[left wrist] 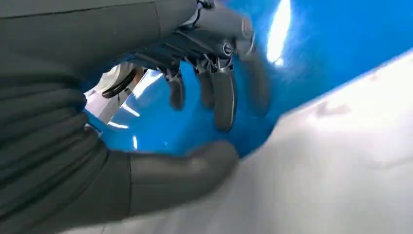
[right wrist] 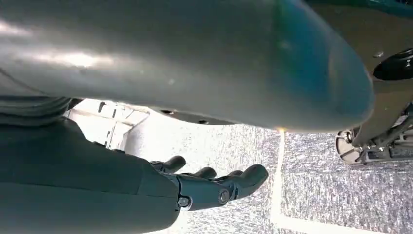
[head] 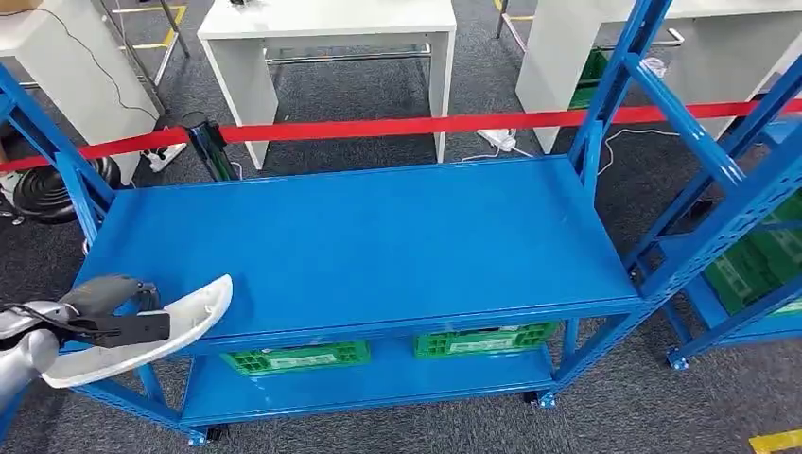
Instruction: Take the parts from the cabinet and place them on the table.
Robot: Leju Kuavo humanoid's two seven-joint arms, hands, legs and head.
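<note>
Head view: the left robot hand is open beside a white part at the front left corner of the blue shelf, the part reaching past the fingers over the shelf edge. The right robot hand hangs over the floor, fingers apart, holding nothing.

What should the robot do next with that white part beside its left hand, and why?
Probably close the left hand on it and lift it off the blue shelf. The white part rests at the shelf's front left corner, with its far end over the front edge, and the left hand is open beside it. The right hand hangs over the floor with nothing in it.
</note>
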